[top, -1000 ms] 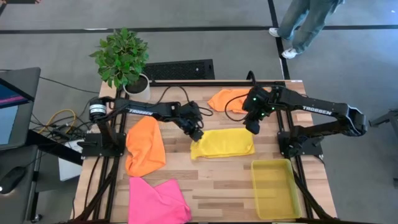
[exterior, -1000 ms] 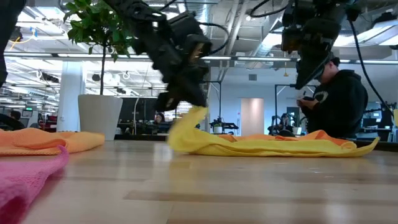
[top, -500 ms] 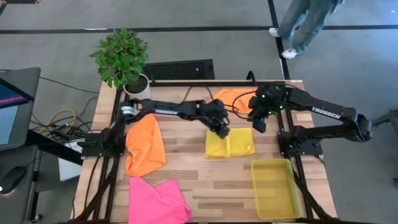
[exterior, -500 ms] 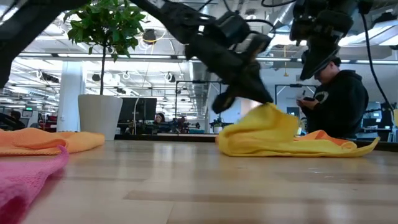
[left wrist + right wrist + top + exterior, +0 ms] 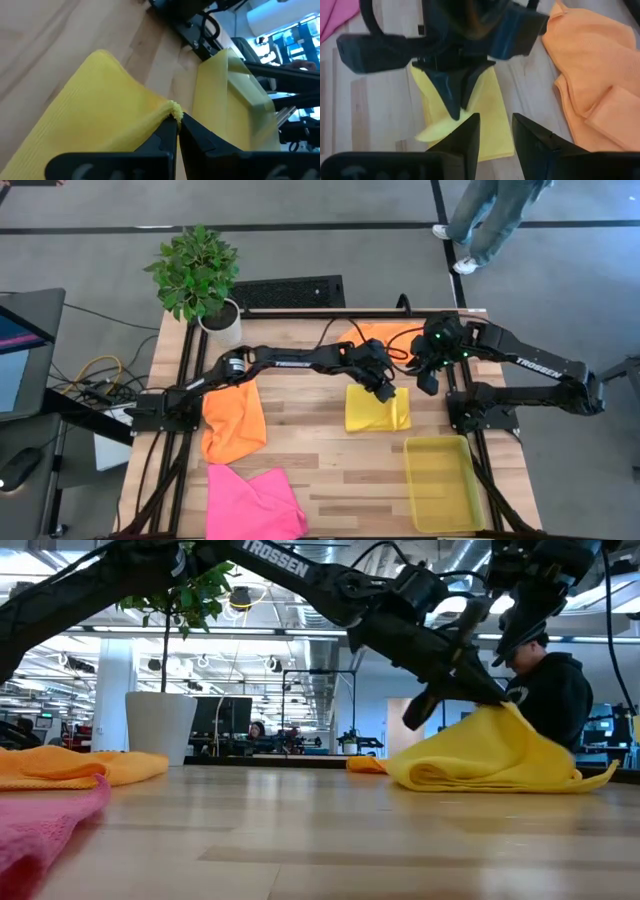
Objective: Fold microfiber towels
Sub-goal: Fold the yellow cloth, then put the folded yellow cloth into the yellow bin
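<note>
From above, I am pinching the yellow towel's (image 5: 377, 409) edge in my left gripper (image 5: 386, 391), carrying it across to halve the cloth near the bin (image 5: 441, 482). At table height, the fold is doubling over. My right gripper (image 5: 492, 131) is hovering part-open, empty.

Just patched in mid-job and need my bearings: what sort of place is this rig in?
Probably an open-plan robotics lab or office: exposed ceiling ducts and bright strip lighting, desks with monitors behind the wooden table, and a seated person.
</note>
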You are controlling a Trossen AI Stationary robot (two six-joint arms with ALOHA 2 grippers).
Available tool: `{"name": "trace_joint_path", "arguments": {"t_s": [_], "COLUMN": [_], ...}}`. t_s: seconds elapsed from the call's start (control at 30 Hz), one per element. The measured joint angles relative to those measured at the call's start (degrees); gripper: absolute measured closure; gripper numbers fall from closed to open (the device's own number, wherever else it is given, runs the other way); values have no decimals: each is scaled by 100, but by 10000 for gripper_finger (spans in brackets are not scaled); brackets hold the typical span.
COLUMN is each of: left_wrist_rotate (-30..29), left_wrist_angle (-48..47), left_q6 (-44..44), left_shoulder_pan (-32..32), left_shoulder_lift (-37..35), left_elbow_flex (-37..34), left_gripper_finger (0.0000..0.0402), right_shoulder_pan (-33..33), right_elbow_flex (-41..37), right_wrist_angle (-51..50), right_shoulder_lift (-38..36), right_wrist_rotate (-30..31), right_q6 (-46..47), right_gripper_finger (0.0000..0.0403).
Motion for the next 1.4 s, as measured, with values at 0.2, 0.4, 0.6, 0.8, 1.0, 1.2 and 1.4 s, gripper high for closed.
{"name": "trace_joint_path", "arguments": {"t_s": [0.2, 0.4, 0.6, 0.8, 1.0, 1.2, 1.4], "left_wrist_rotate": [-180, -461, -651, -883, -862, -863, -659], "left_wrist_angle": [19, 16, 16, 119, 326, 316, 171], "left_q6": [249, 386, 592, 783, 791, 793, 1016], "left_shoulder_pan": [-1, -47, -87, -133, -140, -157, -7], "left_shoulder_lift": [17, 17, 14, 14, 6, 6, -30], "left_elbow_flex": [16, 16, 16, 16, 16, 16, 14], "left_gripper_finger": [401, 401, 401, 399, 349, 286, 257], "right_shoulder_pan": [0, 0, 0, 0, 0, 0, 0], "right_elbow_flex": [0, 0, 0, 0, 0, 0, 0], "right_wrist_angle": [-18, -16, -16, -17, -16, -18, -176], "right_shoulder_lift": [-4, -2, -2, -2, 0, 0, 3], "right_wrist_rotate": [77, 151, 149, 149, 149, 149, 128], "right_q6": [-18, -57, -57, -57, -55, -55, 61], "right_gripper_finger": [269, 269, 269, 269, 269, 269, 269]}}
